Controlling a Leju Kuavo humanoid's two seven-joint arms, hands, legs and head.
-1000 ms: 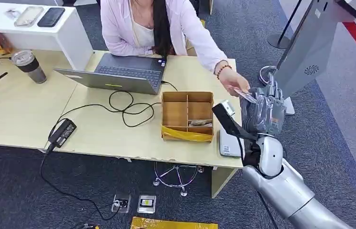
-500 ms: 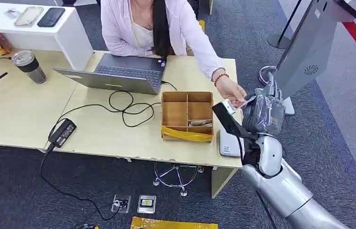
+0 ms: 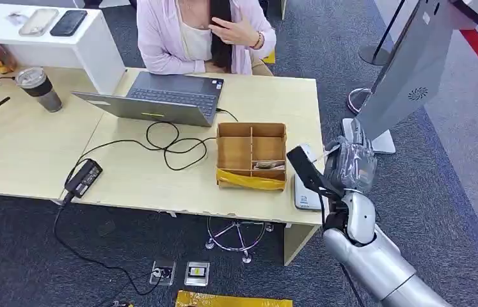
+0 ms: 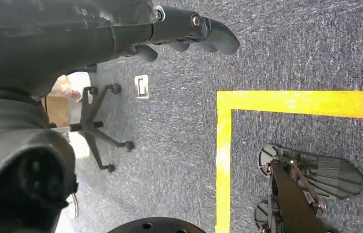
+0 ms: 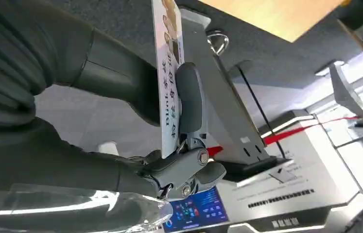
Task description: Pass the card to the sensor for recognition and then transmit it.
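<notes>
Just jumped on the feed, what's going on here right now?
The robot's right hand is holding a white card pinched upright between its thumb and fingers, raised beside the desk near the grey kiosk stand. The small white device at the desk corner sits just below the hand. A person sits behind the laptop with a hand at their chest, apart from the card. The left hand hangs over the carpet, holding nothing.
</notes>
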